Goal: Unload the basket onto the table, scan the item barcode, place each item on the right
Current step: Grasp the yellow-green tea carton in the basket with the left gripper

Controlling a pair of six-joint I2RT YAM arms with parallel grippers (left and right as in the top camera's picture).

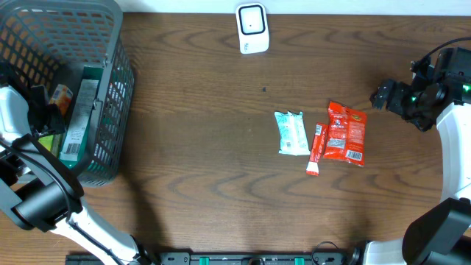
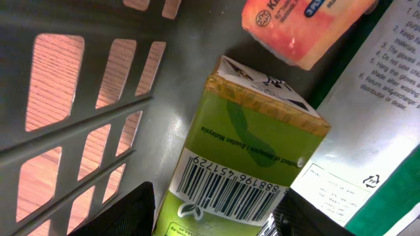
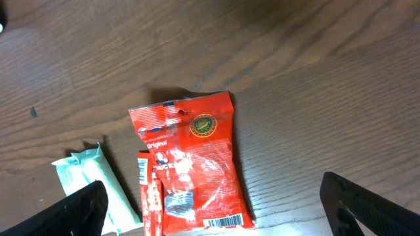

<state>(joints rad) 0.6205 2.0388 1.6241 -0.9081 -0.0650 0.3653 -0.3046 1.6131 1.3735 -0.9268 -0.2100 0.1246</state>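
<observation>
In the left wrist view a green carton (image 2: 256,131) lies on the floor of the grey basket (image 2: 79,105), its barcode (image 2: 226,187) facing up. My left gripper (image 2: 215,196) reaches into the basket and straddles the carton's lower end, one black finger against each side. The white scanner (image 1: 252,28) stands at the table's far edge. My right gripper (image 1: 383,96) hovers at the right, wide open (image 3: 213,181), above a red snack packet (image 3: 190,164) and holding nothing.
An orange packet (image 2: 295,26) and a white-and-green box (image 2: 374,131) lie beside the carton in the basket (image 1: 110,88). On the table, the red packet (image 1: 346,132), a red stick sachet (image 1: 316,149) and a mint-green packet (image 1: 291,132) lie together.
</observation>
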